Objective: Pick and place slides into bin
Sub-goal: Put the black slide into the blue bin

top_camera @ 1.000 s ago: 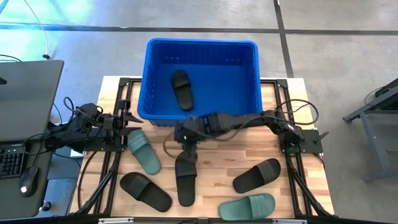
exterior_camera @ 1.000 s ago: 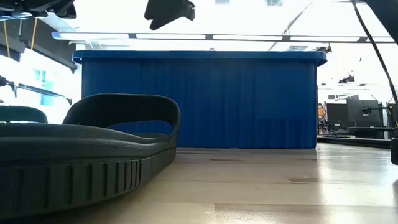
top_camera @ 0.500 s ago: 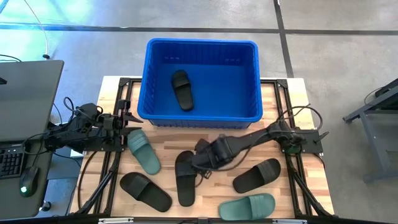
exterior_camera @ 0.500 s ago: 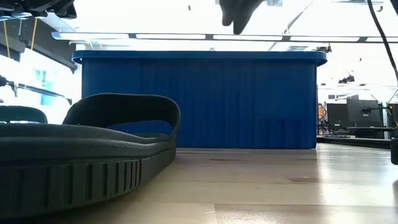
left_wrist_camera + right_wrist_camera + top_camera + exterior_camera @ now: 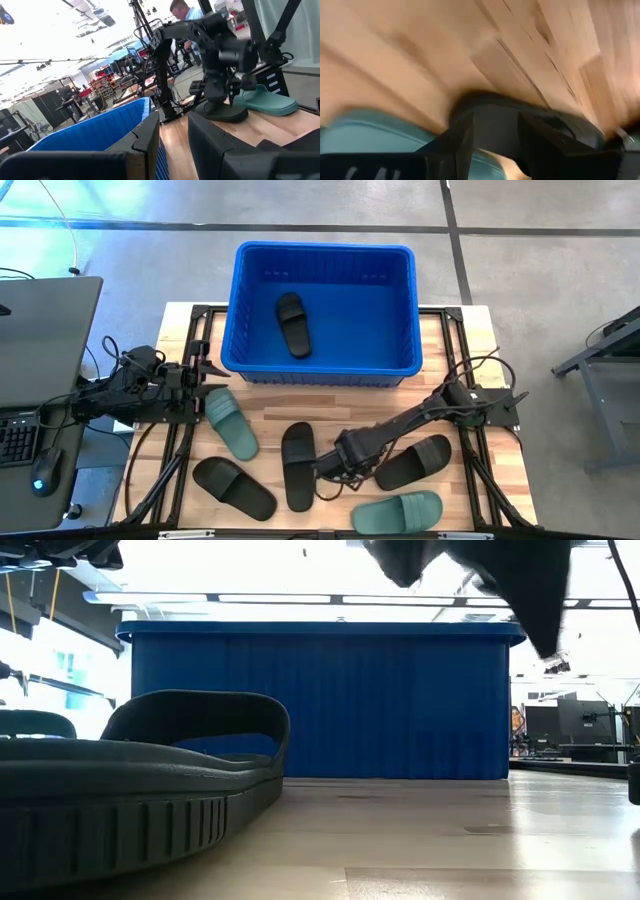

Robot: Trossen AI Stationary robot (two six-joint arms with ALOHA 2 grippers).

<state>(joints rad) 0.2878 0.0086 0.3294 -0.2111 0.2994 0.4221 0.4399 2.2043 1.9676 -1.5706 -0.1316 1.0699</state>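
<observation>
Bin: the large rectangular bright blue ribbed plastic bin stands at 12 o'clock on the wooden counter, with one black rubber slide already lying inside it.

Slides left out: five lie on the counter — a sage green slide at 9 o'clock, a black slide at 7 o'clock, a black slide at 6 o'clock, a black slide at 4 o'clock, and a sage green slide at 5 o'clock.

Right gripper: the right gripper hangs low between the 6 o'clock and 4 o'clock black slides, its fingers parted and holding nothing (its wrist camera looks past them at a dark slide and a green one on the wood).

Left gripper: the left gripper waits at the counter's 9 o'clock edge beside the bin, fingers apart and empty.

Step in hand: likely the reach for the second slide.

Next move: it calls for lowering onto one slide's strap or edge, closing on it, then carrying it toward 12 o'clock over the bin's rim.
</observation>
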